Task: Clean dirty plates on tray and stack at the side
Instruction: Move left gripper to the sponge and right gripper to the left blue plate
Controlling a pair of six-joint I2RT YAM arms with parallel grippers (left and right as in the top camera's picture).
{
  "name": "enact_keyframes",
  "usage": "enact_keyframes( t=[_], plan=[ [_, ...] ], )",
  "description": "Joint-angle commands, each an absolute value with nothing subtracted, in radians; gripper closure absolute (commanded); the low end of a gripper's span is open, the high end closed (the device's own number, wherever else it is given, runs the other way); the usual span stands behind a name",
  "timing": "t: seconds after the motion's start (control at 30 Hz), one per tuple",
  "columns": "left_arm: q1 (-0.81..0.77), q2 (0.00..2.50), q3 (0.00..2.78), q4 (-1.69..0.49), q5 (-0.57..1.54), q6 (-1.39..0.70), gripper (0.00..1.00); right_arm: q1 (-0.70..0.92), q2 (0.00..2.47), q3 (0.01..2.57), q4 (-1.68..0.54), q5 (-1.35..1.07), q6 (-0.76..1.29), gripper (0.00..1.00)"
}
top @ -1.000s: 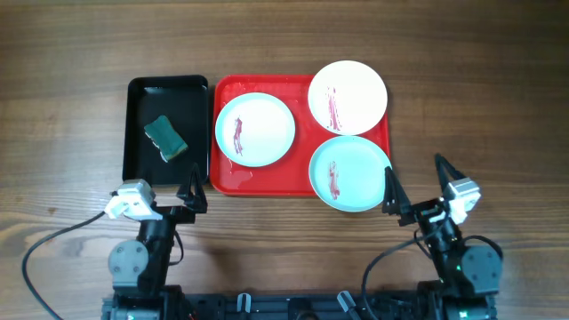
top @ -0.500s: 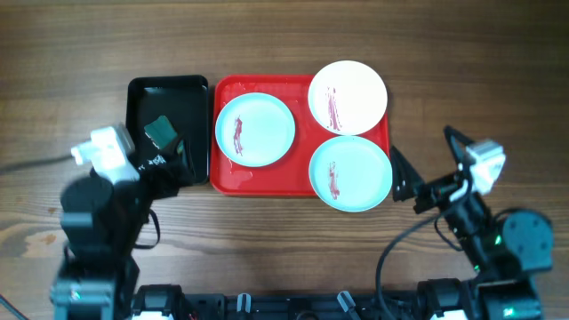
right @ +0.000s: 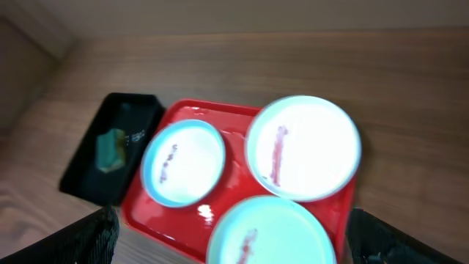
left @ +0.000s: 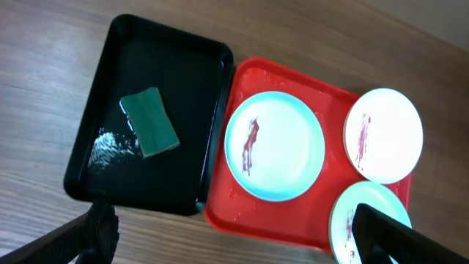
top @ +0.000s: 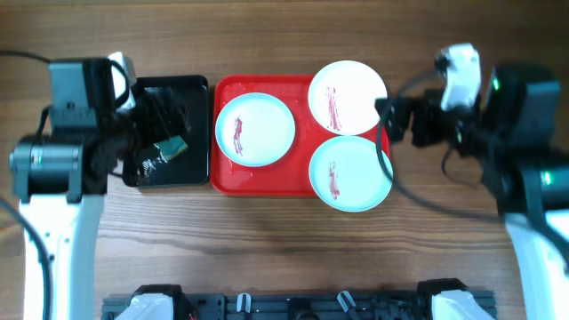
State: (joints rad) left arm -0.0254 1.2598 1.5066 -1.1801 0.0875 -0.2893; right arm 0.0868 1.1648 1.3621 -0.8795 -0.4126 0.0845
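Three plates lie on the red tray: a mint-blue plate at its left, a white plate at the back right, and a second mint-blue plate at the front right overhanging the rim. Each bears a red sauce streak. My left gripper hovers open over the black tray, holding nothing. My right gripper hangs open by the red tray's right edge, between the white plate and the front mint plate. The left wrist view has the left mint plate and the red tray beyond my open left gripper.
A black tray sits left of the red tray with a green sponge and some water in it; both also show from the left wrist, the sponge lying flat. Bare wooden table surrounds both trays.
Both arms have risen from the table's front edge and moved toward the back. The left gripper now hangs over the black tray, the right one beside the red tray's right edge. The plates have not moved.
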Motion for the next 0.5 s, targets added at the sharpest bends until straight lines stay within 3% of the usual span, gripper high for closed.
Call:
enact_keyframes(
  t=[0.0,0.13,0.47],
  plan=[
    [-0.028,1.311,1.531,-1.182,0.101,-0.269,0.0,0.093,1.247,1.398,-0.845,-0.568,0.167,0.0],
    [-0.028,1.341,1.531,-1.184,0.101,-0.269,0.0,0.122,1.347,1.398,-0.777,-0.611,0.207,0.11],
    [-0.028,1.394,1.531,-1.183,0.063,-0.27,0.0,0.362,1.571,1.398,-0.702,-0.34,0.344,0.16]
  ],
)
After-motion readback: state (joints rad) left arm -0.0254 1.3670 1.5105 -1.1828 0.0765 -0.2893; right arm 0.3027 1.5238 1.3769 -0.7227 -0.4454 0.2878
